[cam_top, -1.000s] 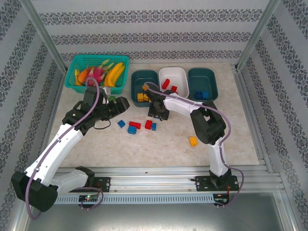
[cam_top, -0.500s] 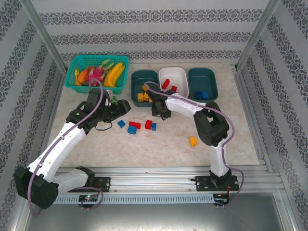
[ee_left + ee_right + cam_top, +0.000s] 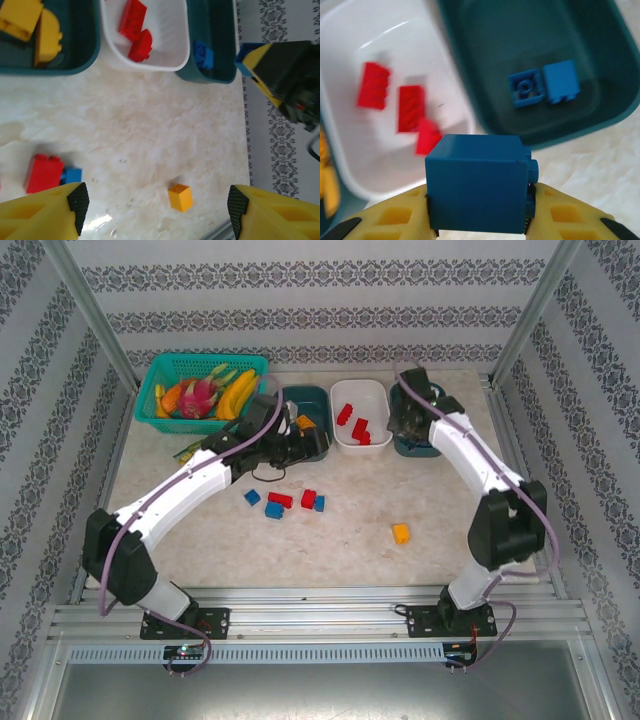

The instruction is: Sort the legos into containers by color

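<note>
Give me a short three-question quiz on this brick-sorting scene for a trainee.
1. True or false: the right end effector grips a red brick.
2. The two blue bricks in the right teal tub lie: A stacked; B side by side; C in opposite corners.
3. Fill in: the lone brick, lying well away from the others, is coloured ____.
Key: 1 false, it grips a blue brick; 2 B; 3 yellow-orange.

White tub point(image 3: 372, 398) unobstructed from above, left arm point(image 3: 190, 485) across left teal tub point(image 3: 308, 397), bare table point(image 3: 450, 490) around lone orange brick point(image 3: 401, 533)
</note>
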Robot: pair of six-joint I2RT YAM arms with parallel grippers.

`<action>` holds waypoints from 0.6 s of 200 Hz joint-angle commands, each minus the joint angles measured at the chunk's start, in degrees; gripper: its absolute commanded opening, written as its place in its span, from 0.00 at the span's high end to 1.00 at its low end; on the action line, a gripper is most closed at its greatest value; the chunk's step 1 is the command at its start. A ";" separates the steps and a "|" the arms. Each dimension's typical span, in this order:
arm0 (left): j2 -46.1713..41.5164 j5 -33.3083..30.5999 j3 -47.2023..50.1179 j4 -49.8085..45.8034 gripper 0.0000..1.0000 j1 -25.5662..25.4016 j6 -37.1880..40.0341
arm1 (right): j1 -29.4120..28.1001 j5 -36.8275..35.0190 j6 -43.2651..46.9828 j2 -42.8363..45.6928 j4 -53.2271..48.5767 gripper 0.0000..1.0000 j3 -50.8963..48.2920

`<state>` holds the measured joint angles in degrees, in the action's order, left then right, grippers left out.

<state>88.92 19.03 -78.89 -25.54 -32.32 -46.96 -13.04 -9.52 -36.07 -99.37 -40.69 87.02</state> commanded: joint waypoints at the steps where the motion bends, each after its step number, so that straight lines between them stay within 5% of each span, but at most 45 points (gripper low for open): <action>1: 2.83 1.66 -4.35 2.60 0.24 -0.94 0.41 | 4.29 3.17 3.60 -7.57 -2.24 0.70 6.83; 75: 4.02 0.11 -6.82 0.97 0.24 -1.17 0.87 | 12.33 12.54 6.63 -35.29 -13.77 0.70 36.73; 120: 2.18 -1.13 -5.22 0.26 0.24 -1.18 0.68 | 12.70 14.12 8.55 -39.77 -15.96 0.63 39.78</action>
<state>93.80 19.00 -84.95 -24.82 -32.69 -46.94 -0.25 2.44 -29.69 -138.17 -52.23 124.77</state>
